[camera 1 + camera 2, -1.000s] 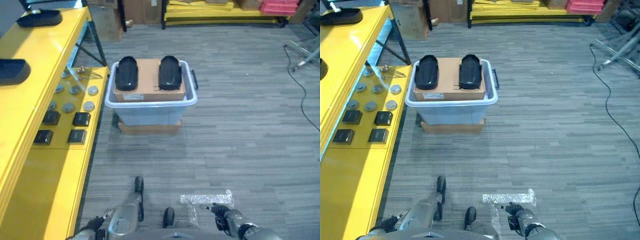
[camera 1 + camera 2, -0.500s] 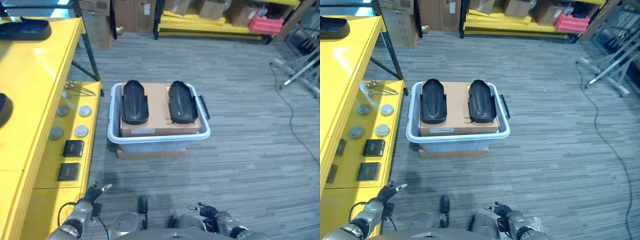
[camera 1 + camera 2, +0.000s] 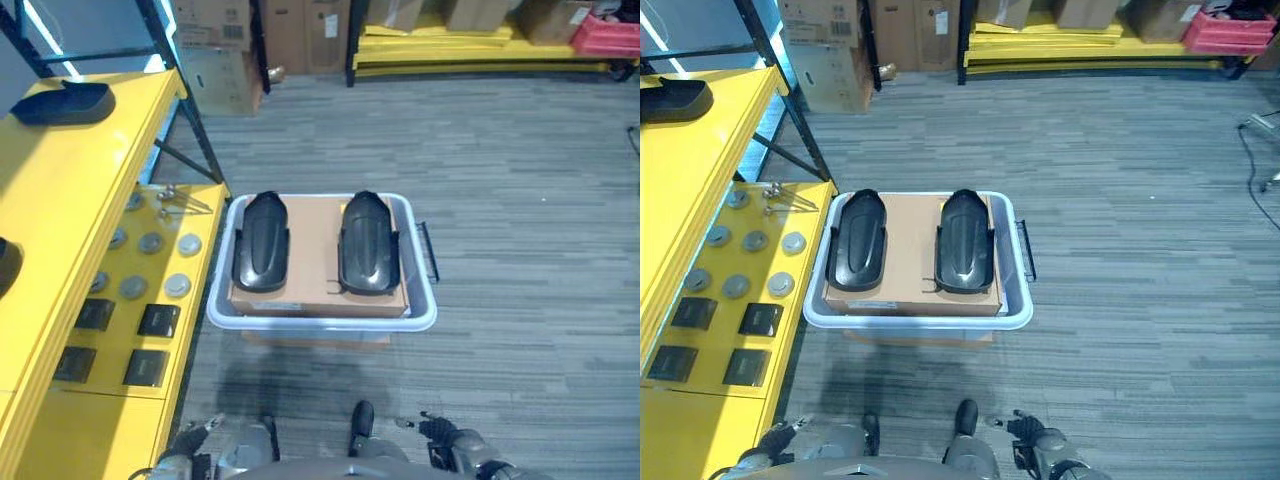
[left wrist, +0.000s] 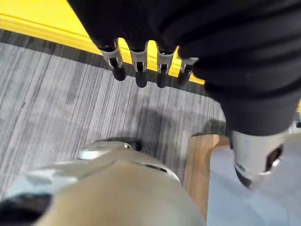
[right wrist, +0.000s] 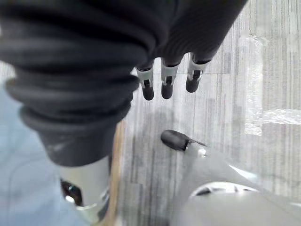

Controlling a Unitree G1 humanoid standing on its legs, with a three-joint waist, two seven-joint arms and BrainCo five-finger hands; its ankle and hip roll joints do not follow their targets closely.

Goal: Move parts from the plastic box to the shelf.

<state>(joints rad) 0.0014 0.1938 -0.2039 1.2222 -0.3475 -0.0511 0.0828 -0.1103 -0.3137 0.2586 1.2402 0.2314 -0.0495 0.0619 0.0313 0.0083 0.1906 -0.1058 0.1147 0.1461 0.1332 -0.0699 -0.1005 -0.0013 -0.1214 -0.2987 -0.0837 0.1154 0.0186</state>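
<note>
Two rigid, light-looking black moulded plastic parts on cardboard in pale plastic box; grip their long edges; both hands relaxed, empty

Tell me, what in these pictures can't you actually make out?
- Inside of the plastic box: a cardboard carton and two black parts cover it, in both eye views.
- Left robot hand: the wrist cover hides its palm.
- Right robot hand: likewise, in the right wrist view.
- Black part on the shelf: too small for detail.
</note>
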